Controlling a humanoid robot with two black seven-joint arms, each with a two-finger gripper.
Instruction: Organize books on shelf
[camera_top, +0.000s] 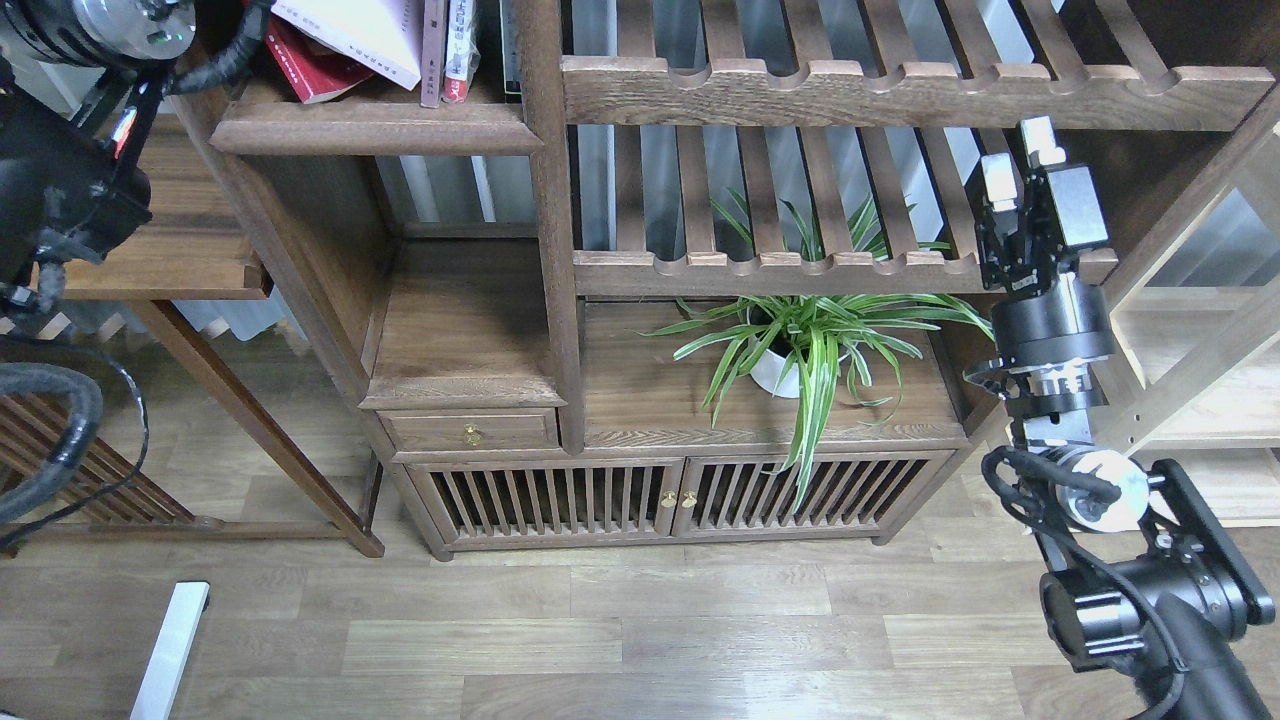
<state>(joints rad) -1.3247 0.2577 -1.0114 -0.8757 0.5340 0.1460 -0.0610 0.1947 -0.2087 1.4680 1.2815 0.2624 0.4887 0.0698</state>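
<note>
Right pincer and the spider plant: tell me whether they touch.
Apart. The head view shows the right pincer raised before the slatted rack, empty, fingers spread, while the spider plant sits lower left on the cabinet top, with open space between them.

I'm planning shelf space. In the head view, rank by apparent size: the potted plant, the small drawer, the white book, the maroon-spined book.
1. Potted plant, leaves included.
2. Small drawer and white book: about alike; the book is cut off by the frame's top edge, so no ranking.
3. Maroon-spined book, thin spine only.

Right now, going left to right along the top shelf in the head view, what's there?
Dark red book → white book leaning over it → thin maroon spine → red-white spine → dark grey-teal book → shelf post.
</note>
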